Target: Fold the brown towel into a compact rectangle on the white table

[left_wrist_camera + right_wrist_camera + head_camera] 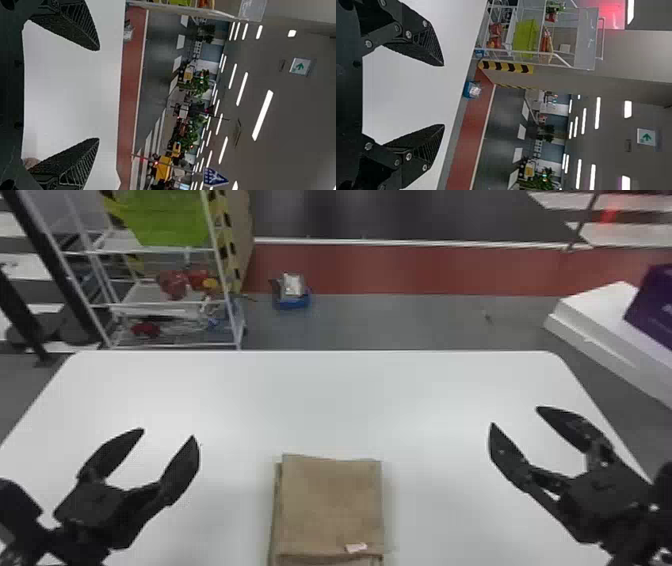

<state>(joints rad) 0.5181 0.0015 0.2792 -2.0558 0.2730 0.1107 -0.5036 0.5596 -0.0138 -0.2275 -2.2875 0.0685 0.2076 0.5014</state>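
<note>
So both hands are over the white tabletop right now, and neither one's got hold of anything. The left hand is spread pretty wide, fingers well apart with just air between them. Same deal with the right hand, wide open and empty, with its fingertips pointing toward the far side.

The brown towel is lying flat between the two, to the right of the left hand and to the left of the right hand, not touching either. It sits a bit closer to the robot than the fingertips do. It's folded up into a neat-ish block, with a lower layer peeking out along the side facing the left hand. There's a small white tag on top, close to the fold nearest the robot.

As for the background, out past the left hand and beyond the tabletop there's a white wire rack with a green bin on it. Way off beyond the right hand, and further right, a purple box sits on a white block.
</note>
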